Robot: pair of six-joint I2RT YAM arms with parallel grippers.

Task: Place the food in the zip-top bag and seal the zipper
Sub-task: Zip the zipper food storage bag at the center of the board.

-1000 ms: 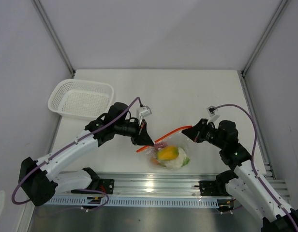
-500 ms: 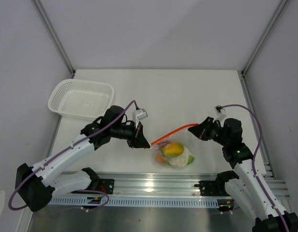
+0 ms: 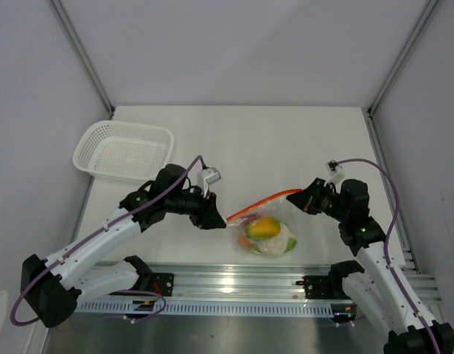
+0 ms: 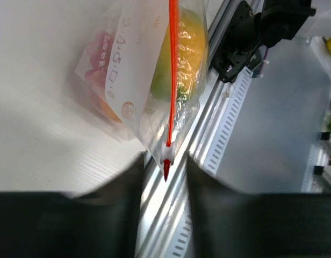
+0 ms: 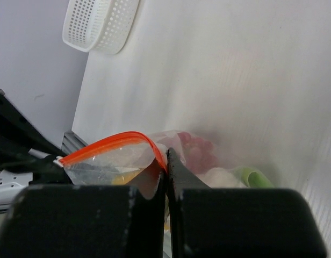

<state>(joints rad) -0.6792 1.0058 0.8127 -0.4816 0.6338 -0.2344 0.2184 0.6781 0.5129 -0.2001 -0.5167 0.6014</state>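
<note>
Clear, crinkly plastic zip-top bag (image 3: 282,218) holding toy produce, between the two arms near the white counter's (image 3: 286,147) front edge.
The right jaws are clamped on the thin red-orange zipper strip's (image 3: 260,203) right end; the left jaws stand apart on either side of its left tip. A yellow-orange mango (image 3: 266,226) lies inside.

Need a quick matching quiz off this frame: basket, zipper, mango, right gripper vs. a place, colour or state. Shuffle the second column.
Things:
1. basket
2. zipper
3. mango
4. right gripper

Descriptions:
A. inside the bag
B. white mesh, far left
C. shut on one end of the zipper
D. thin and red-orange

Pairs: 1-B, 2-D, 3-A, 4-C
</note>
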